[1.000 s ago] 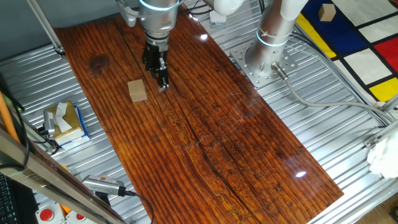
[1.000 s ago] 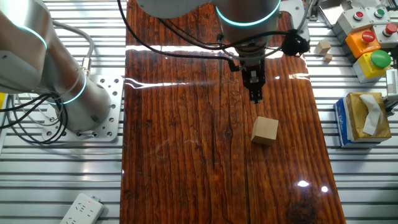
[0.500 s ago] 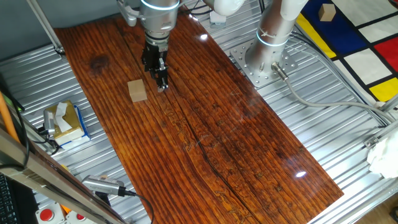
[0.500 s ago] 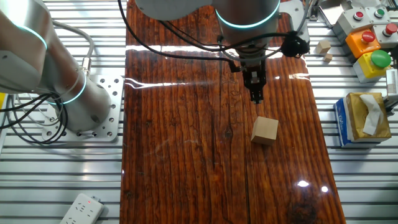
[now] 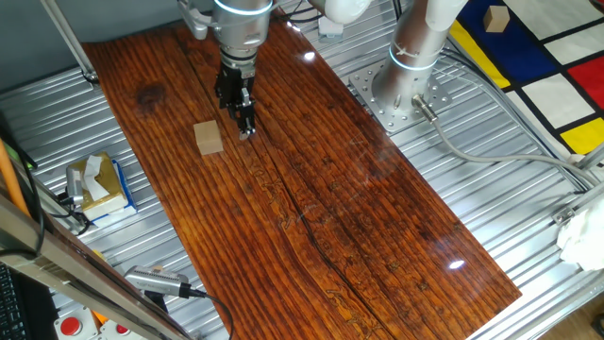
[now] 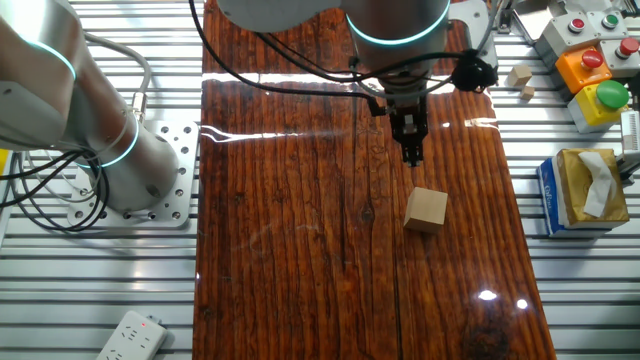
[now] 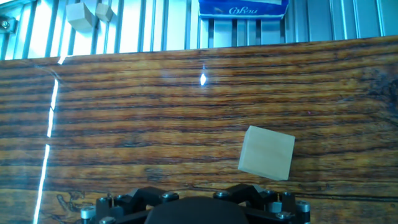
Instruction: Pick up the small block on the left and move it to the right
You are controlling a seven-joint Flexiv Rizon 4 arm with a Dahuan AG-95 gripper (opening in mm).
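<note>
In one fixed view, your pincer (image 5: 245, 126) hangs upper left of centre over the desk (image 5: 359, 227), fingers wide open, gripping nothing. The small block (image 5: 209, 137) lies just left of it.

In the other fixed view, the small block (image 6: 425, 210) sits below the pincer (image 6: 411, 152), apart.

In the hand view, the small block (image 7: 267, 152) rests lower right; the fingers are visible.
</note>
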